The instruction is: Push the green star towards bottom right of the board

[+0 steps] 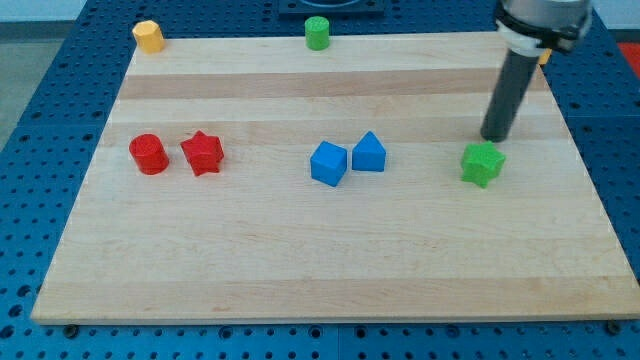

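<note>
The green star [482, 163] lies on the wooden board [330, 270] at the view's right, about mid-height. My tip [492, 138] stands just above the star toward the view's top, close to its upper edge; I cannot tell whether they touch. The dark rod rises from there toward the view's top right.
A blue cube [328, 163] and a blue triangular block [368, 152] sit together at the board's middle. A red cylinder [148, 154] and a red star [202, 152] sit at the left. A yellow block [148, 35] and a green cylinder [317, 32] stand at the top edge.
</note>
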{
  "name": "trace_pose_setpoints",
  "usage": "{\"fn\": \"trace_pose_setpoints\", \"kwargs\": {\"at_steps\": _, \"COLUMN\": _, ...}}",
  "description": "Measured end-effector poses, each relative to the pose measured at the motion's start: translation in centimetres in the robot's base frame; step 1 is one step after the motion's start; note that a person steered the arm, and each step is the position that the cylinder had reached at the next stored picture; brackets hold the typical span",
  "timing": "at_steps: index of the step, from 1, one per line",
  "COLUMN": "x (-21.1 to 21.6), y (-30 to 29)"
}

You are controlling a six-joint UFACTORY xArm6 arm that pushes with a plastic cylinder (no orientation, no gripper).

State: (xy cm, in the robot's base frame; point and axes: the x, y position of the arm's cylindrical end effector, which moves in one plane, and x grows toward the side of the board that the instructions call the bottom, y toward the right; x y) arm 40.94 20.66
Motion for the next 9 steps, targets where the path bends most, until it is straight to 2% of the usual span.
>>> {"fn": "trace_pose_setpoints", "kwargs": {"at_steps": 2, "x": 5.5, "y": 0.3}}
{"fn": "trace_pose_setpoints", "kwargs": {"at_steps": 4, "x": 5.9, "y": 0.3}}
{"fn": "trace_pose_setpoints", "kwargs": {"at_steps": 6, "x": 2.0, "y": -3.9}}
{"fn": "trace_pose_setpoints", "kwargs": {"at_steps": 8, "x": 1.4, "y": -4.2}}
{"fn": "trace_pose_setpoints", "kwargs": {"at_steps": 9, "x": -0.9, "y": -6.3}}
